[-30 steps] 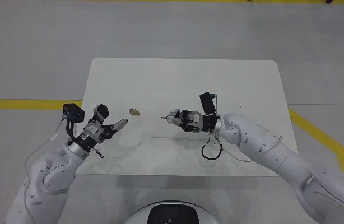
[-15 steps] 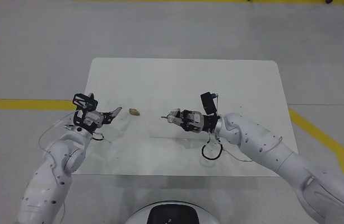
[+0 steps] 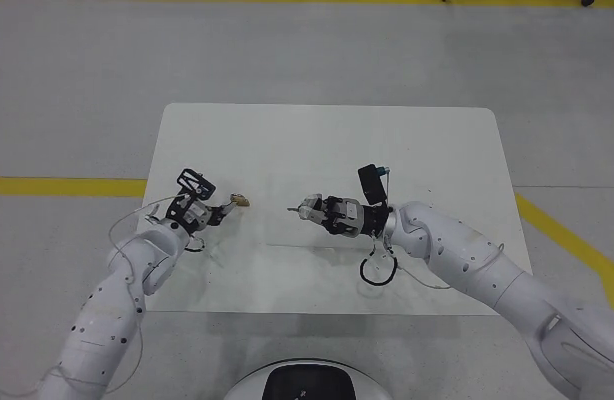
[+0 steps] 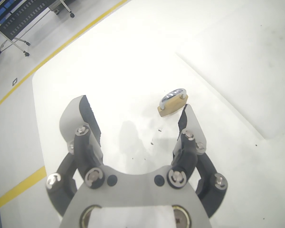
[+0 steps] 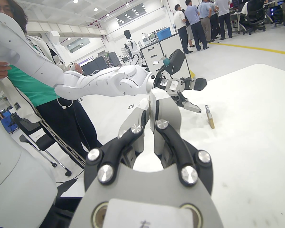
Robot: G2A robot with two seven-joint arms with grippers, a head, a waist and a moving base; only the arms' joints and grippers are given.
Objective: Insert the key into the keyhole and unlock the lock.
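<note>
1. The white desk (image 3: 387,140) has much bare surface on the far side and on the right half, and also between the two grippers.
2. The right gripper (image 3: 309,209) hangs over the middle of the desk and points to the left side. Its jaws are pressed together, with almost no gap in the right wrist view (image 5: 150,105).
3. The left gripper (image 3: 219,212) is low over the left part of the desk, with jaws wide apart (image 4: 135,103). One fingertip (image 4: 185,110) is just beside the lock; I cannot tell if it touches.
4. The lock (image 3: 241,200) stands on the desk in the left half, not far from the left edge, and between the two grippers. Its brass body is at the bottom and its silver shackle end points up.
5. The key (image 3: 291,211) shows as a thin tip that sticks out of the right jaws. Its long axis goes along the desk and points at the lock, with free desk between them.
</note>
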